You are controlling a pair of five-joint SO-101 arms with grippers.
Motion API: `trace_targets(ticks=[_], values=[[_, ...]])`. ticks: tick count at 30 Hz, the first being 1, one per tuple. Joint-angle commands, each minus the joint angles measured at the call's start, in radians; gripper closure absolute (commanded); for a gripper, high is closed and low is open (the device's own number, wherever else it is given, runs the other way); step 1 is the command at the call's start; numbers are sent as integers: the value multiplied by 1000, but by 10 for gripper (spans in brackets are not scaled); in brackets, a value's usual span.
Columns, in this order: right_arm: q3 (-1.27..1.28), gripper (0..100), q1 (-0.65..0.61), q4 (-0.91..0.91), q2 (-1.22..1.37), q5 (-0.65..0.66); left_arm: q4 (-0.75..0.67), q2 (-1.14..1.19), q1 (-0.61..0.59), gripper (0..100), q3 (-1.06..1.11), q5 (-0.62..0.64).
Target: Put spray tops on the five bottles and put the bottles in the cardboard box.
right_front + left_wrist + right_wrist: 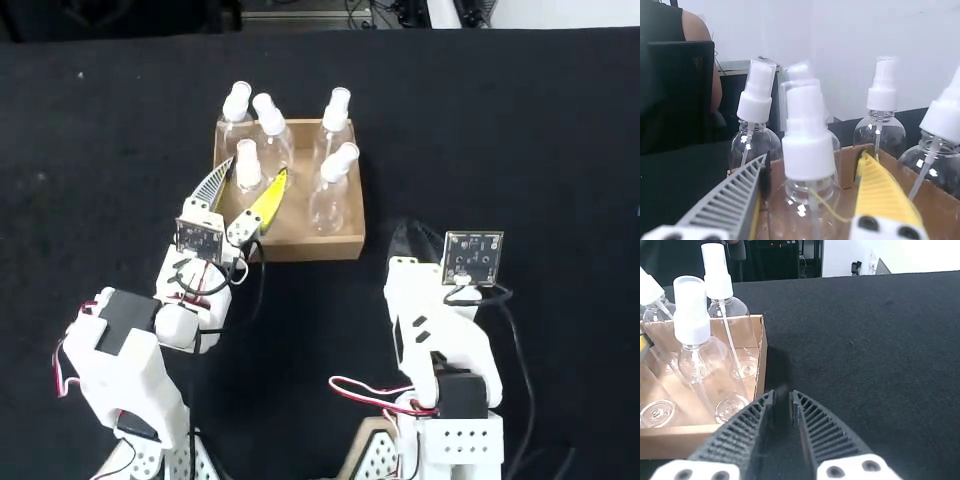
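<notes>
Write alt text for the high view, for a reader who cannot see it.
Five clear bottles with white spray tops stand in a cardboard box on a black table. The left gripper is around the front-left bottle, and the right gripper sits shut beside the box.

The black cloth-covered worktop carries an open cardboard box a little left of centre, nearer its far edge. The left arm's base and the right arm's base stand at its near edge.
</notes>
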Motion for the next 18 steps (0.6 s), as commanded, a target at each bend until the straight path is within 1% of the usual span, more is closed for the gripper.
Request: trace_targets(ticks=[1, 6, 8, 16, 18], values=[[-7, 961, 28, -31, -21, -3, -25, -44, -4, 744, 1, 0], [-5, 961, 26, -31, -21, -3, -17, -215, -7, 744, 30, 0], [-5, 960, 26, -31, -21, -3, 17, -302, -8, 744, 54, -8], [-4, 961, 28, -31, -21, -3, 331, -741, -10, 745, 157, -9], [-4, 962, 29, -31, -21, -3, 431, -867, -30, 749, 194, -9]])
